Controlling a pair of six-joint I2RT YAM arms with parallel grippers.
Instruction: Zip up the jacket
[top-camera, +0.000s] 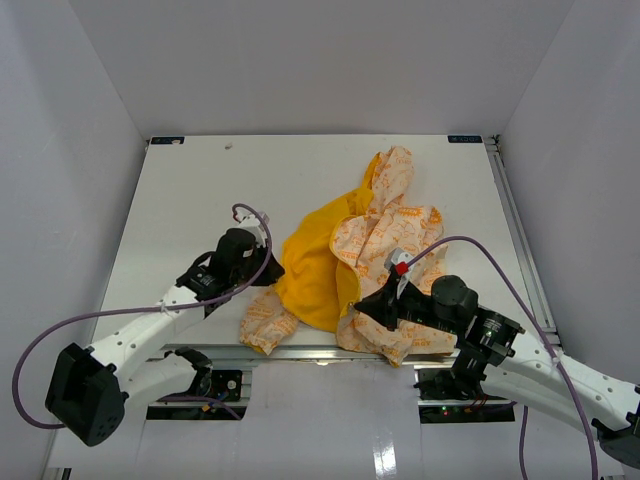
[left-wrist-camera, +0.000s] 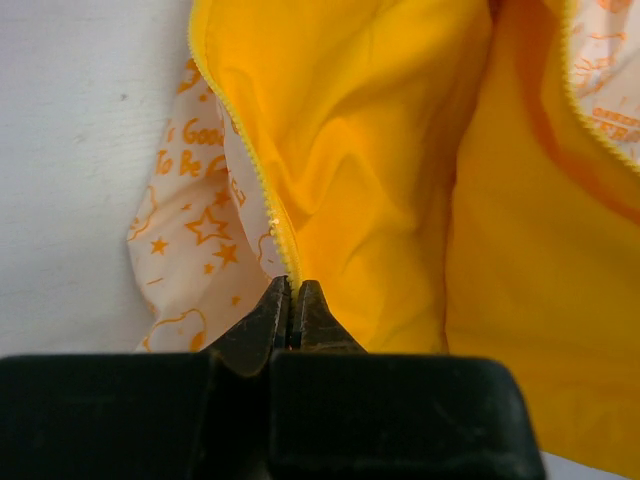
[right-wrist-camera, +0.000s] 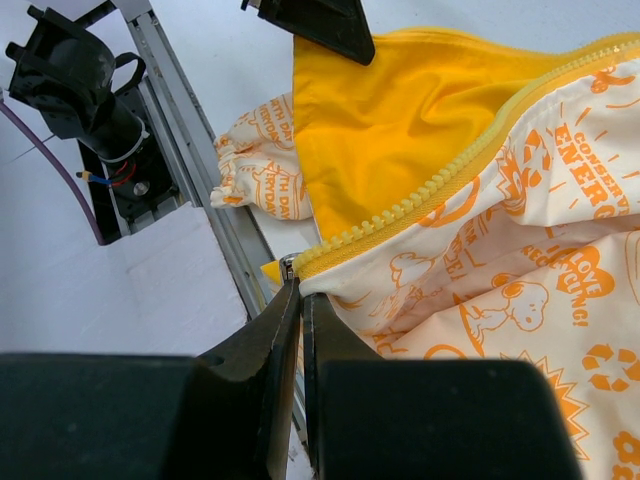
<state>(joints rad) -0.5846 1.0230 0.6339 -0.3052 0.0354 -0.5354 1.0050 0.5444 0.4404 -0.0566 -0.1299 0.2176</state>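
**Count:** one jacket (top-camera: 395, 225), two arms, two hands, two purple cables.

**Jacket:** It lies crumpled and unzipped on the white counter (top-camera: 200, 190), towards the counter's near edge. The yellow lining (top-camera: 310, 270) is turned up through the jacket's middle. Cream fabric with orange print lies to the left, right and rear of the lining. The jacket's near hem lies along the metal rail (top-camera: 300, 352).

**Left of the jacket:** The left arm (top-camera: 140, 335) reaches in from the near left, with the left cable (top-camera: 60, 328) looping beside it. The left hand (left-wrist-camera: 291, 298) sits at the jacket's left margin. Its fingers are pressed together with no gap and clamped on the lower end of the yellow zipper edge (left-wrist-camera: 250, 165). Star-printed fabric lies just left of that edge, and lining lies just right of it.

**Right of the jacket:** The right arm (top-camera: 545, 365) reaches in from the near right, and the right cable (top-camera: 497, 262) arches over it. The right hand (right-wrist-camera: 298, 290) is at the jacket's near right hem, by the rail. Its fingers are drawn together and pinch the bottom end of the zipper teeth (right-wrist-camera: 440, 175), where a small metal piece (right-wrist-camera: 288, 263) shows at the tips. From there the teeth run up and away to the right, with lining on one side and printed fabric on the other.
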